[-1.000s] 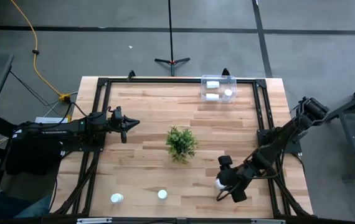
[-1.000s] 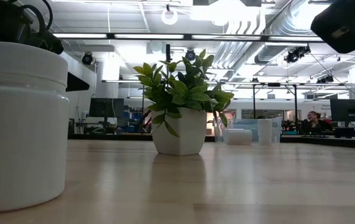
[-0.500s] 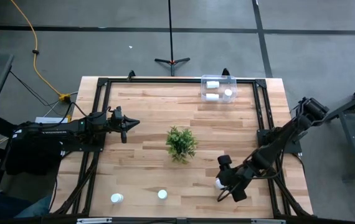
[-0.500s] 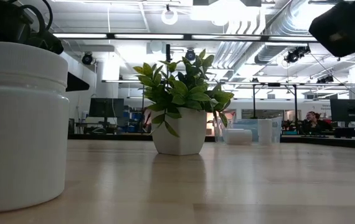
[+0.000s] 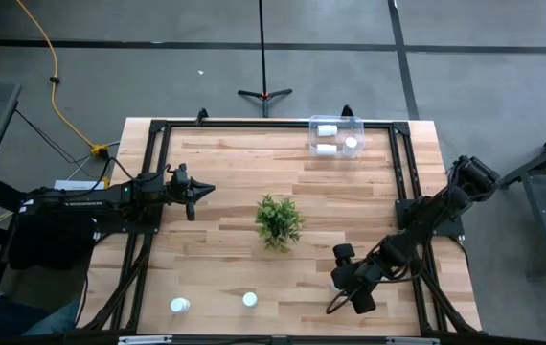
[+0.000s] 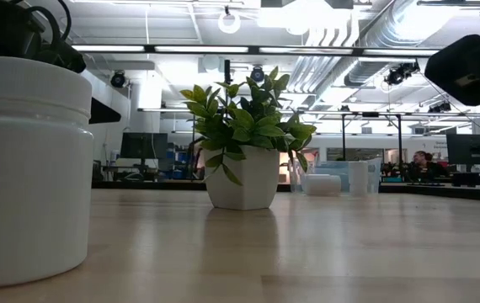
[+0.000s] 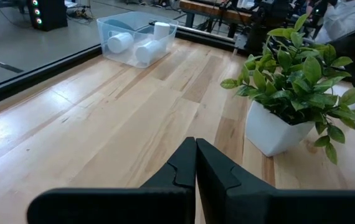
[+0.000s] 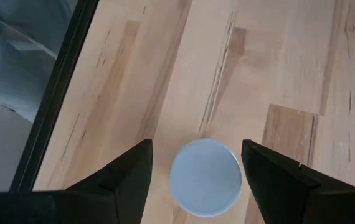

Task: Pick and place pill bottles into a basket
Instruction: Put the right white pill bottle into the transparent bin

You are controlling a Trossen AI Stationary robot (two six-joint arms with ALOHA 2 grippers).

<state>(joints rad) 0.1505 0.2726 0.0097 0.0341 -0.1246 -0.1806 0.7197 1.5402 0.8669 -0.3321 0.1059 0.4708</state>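
**Right jaws poised over a bottle**

We have the right gripper (image 5: 342, 284) low at about five o'clock on the table (image 5: 225, 182), its jaws apart and straddling an upright bottle (image 8: 205, 176) whose round white cap faces the wrist camera. The bottle sits between the two dark fingers (image 8: 124, 180), apparently touching neither. The left gripper (image 5: 194, 191) waits at about nine o'clock, jaws together on nothing.

To do this step well, we judge that we should descend straight down, keeping the cap centred between the fingers, and close only when the pads are level with the cylinder's body below the cap. Smooth plastic on a round wall can slip or twist, so we want an even squeeze across its widest line. A lopsided approach could nudge the light bottle over and send it rolling on the wood.

The basket (image 5: 336, 137) stands at about one o'clock at the far edge, a clear, low-walled plastic bin holding three bottles, two of them lying on their sides. Two more bottles (image 5: 179, 306) stand near the near edge at about seven o'clock, so roughly half the work remains.

The table is pale planked wood with a visible grain, framed in black rails. A plant (image 5: 279, 220) in a white pot sits at the centre, off the straight path from the bottle to the basket.
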